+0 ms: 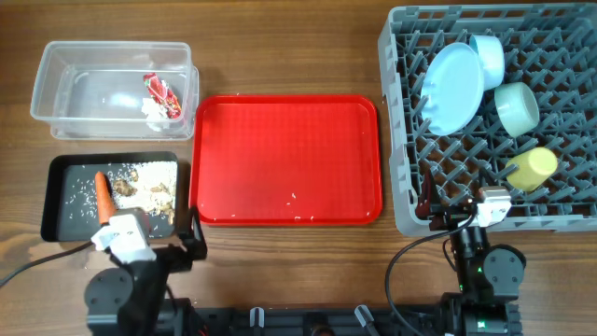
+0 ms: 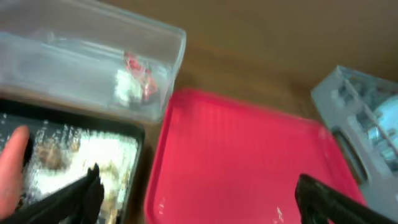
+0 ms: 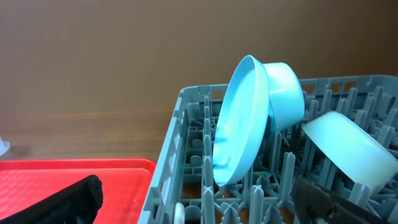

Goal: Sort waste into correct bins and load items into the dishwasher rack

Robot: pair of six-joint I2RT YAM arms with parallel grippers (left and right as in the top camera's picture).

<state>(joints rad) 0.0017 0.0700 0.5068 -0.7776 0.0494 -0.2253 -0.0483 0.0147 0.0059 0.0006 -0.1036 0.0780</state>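
Observation:
The clear tub (image 1: 56,70) at the back left holds the red wrapper (image 1: 160,90) and white tissue (image 1: 152,109); both also show in the left wrist view (image 2: 140,68). The black tray (image 1: 58,201) holds the carrot (image 1: 104,193), rice and brown scraps (image 1: 149,187). The grey rack (image 1: 396,112) at the right holds the light blue plate (image 1: 453,89), small blue bowl (image 1: 488,56), mint bowl (image 1: 516,107) and yellow cup (image 1: 533,169). A white rounded tip (image 3: 178,214) in the rack may be the spoon. My left gripper (image 2: 199,200) is open and empty over the seam between the black tray and the red tray. My right gripper (image 3: 202,202) is open and empty at the rack's front left corner.
The red serving tray (image 1: 286,159) lies in the middle with a few rice grains (image 1: 294,197) on it. Bare wooden table surrounds everything. The rack's wall (image 3: 163,168) stands to the left of my right fingers.

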